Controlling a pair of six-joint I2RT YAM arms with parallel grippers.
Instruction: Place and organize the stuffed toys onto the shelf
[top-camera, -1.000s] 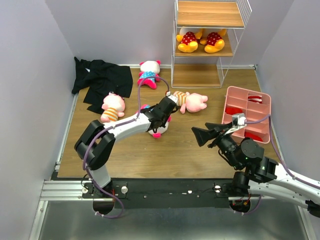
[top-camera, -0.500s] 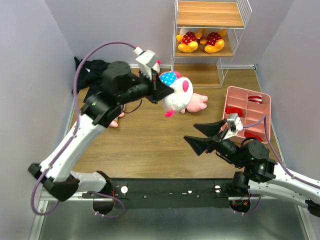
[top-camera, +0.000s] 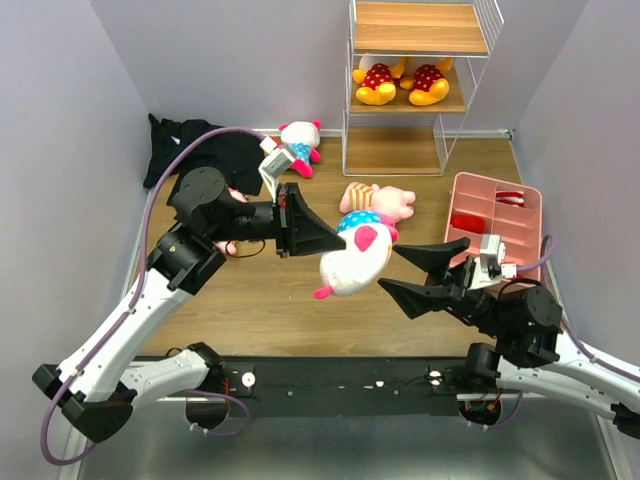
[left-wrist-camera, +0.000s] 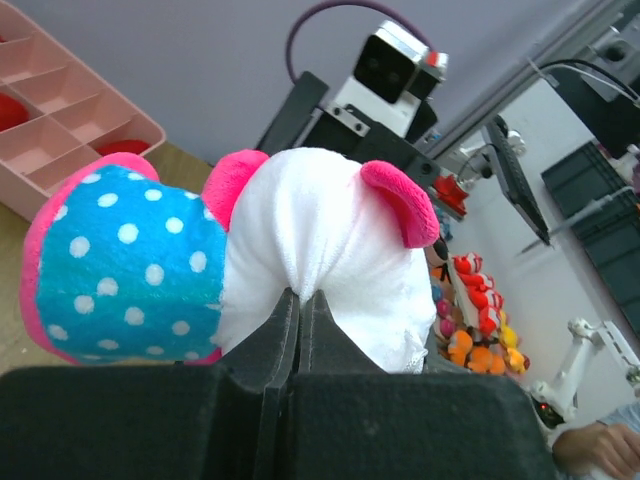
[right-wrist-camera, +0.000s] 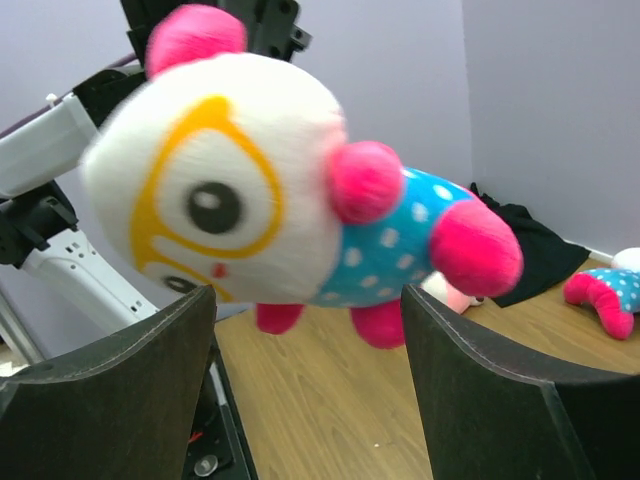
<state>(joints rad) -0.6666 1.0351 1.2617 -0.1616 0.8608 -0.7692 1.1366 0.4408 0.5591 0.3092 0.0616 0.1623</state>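
Moved since half a second ago: left arm (top-camera: 215, 215) swung back towards its base, bringing its load before the right arm.

- Left jaws: clenched on the back of the white-and-magenta toy (top-camera: 352, 262), held in mid-air.
- Right jaws: spread wide towards the toy, not closed on it.
- Step, as we judge it: handover.
- Next: right jaws close on the body, left lets go, then carry to the shelf (top-camera: 420, 25).
- Left arm: reaching forward, raised above the tabletop (top-camera: 300, 320).

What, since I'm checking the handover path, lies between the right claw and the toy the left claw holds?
Nothing: in the top view only bare air separates the open right claw from the white toy; the right wrist view agrees.
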